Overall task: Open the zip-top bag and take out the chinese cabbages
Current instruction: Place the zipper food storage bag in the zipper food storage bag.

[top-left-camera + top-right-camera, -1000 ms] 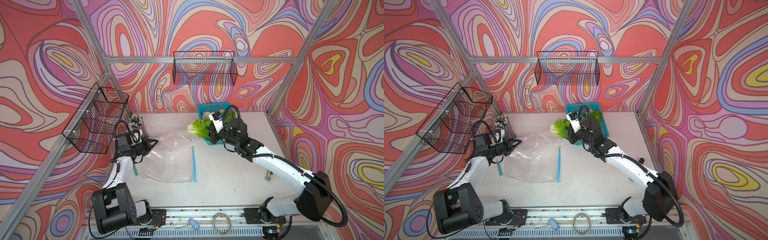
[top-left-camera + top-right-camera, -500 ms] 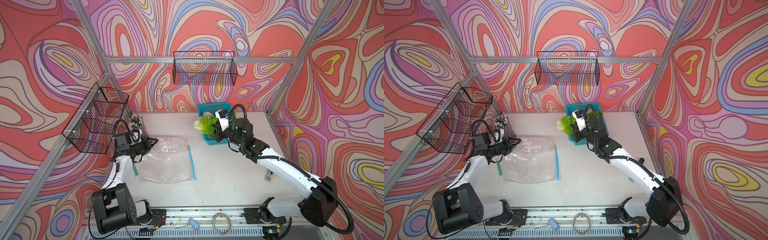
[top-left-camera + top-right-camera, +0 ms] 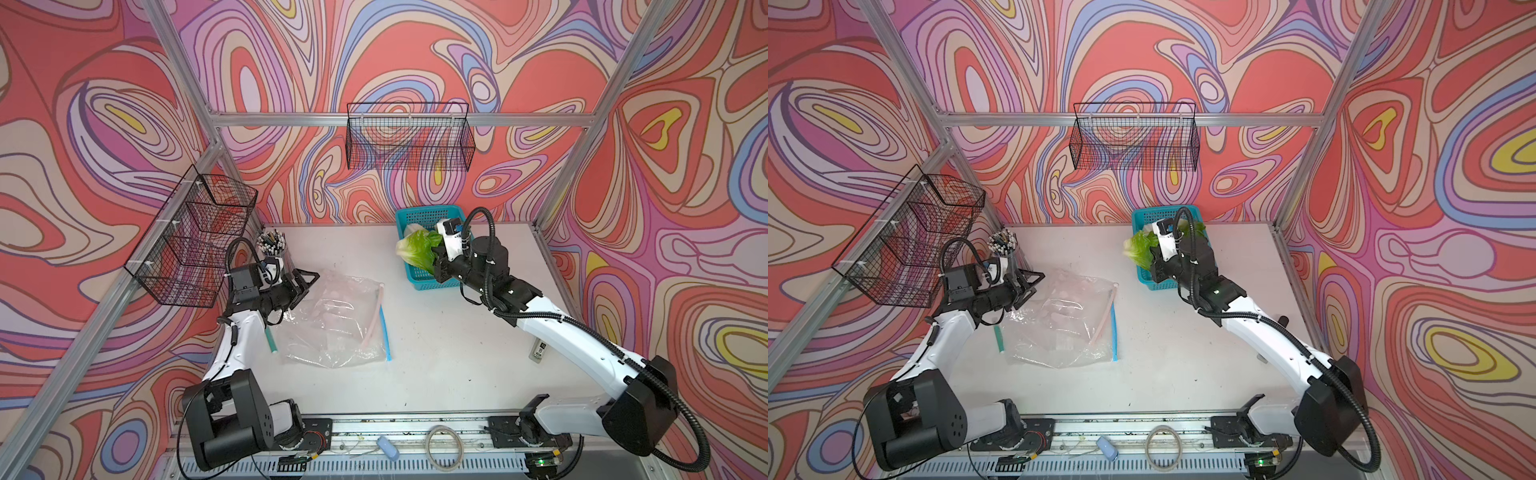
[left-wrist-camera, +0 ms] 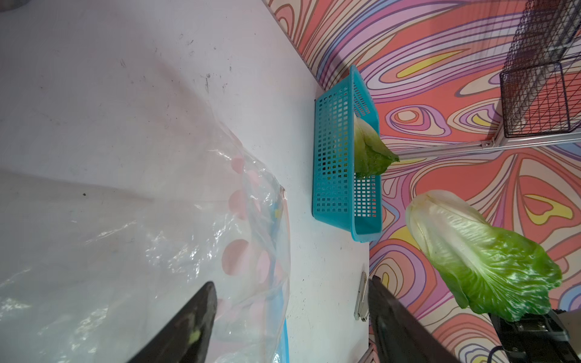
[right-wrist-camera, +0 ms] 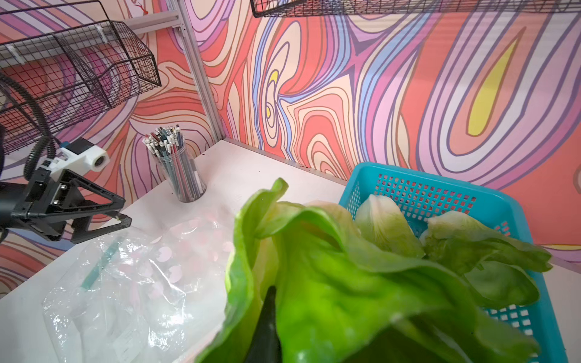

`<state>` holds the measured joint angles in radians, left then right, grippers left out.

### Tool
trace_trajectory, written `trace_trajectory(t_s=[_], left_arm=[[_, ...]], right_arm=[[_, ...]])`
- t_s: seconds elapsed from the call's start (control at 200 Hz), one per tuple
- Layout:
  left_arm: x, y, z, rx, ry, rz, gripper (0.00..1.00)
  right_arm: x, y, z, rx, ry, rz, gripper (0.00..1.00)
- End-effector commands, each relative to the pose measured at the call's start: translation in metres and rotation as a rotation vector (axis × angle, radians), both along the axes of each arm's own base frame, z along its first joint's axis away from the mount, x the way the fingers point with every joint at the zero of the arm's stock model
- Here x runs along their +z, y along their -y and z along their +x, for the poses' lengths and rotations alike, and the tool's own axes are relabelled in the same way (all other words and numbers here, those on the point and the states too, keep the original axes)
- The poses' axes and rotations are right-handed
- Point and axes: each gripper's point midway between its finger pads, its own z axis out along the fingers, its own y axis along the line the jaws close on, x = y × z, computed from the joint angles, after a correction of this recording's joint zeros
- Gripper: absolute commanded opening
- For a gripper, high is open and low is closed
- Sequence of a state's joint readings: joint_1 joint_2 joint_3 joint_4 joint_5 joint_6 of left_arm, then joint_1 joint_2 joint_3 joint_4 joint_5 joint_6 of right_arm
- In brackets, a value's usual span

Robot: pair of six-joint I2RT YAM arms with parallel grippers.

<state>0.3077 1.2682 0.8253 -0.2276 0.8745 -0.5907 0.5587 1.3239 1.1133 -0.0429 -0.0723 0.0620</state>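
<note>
The right pincer is clamping the leafy end of one chinese cabbage and holding it in the air at the side of the teal basket that faces the bag, white stem end pointing toward the left arm. Two more cabbages are lying inside that basket. The left pincer is hovering with jaws spread wide, gripping nothing, just over the far edge of the zip-top bag, which is lying slack and crumpled on the tabletop. A pencil cup is standing close behind the left pincer. A green marker is lying beside the bag, under the left arm.
</note>
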Motion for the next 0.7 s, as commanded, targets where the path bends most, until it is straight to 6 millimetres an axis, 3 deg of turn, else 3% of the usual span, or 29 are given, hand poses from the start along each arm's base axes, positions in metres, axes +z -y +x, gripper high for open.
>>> trace_trajectory(t_s=[0.0, 0.696], left_arm=[[0.016, -0.005, 0.002, 0.003, 0.046, 0.05, 0.77], [0.011, -0.007, -0.001, 0.014, 0.02, 0.062, 0.78]], right_arm=[[0.012, 0.015, 0.002, -0.064, 0.024, 0.016, 0.0], [-0.018, 0.055, 0.031, -0.208, -0.059, -0.003, 0.0]])
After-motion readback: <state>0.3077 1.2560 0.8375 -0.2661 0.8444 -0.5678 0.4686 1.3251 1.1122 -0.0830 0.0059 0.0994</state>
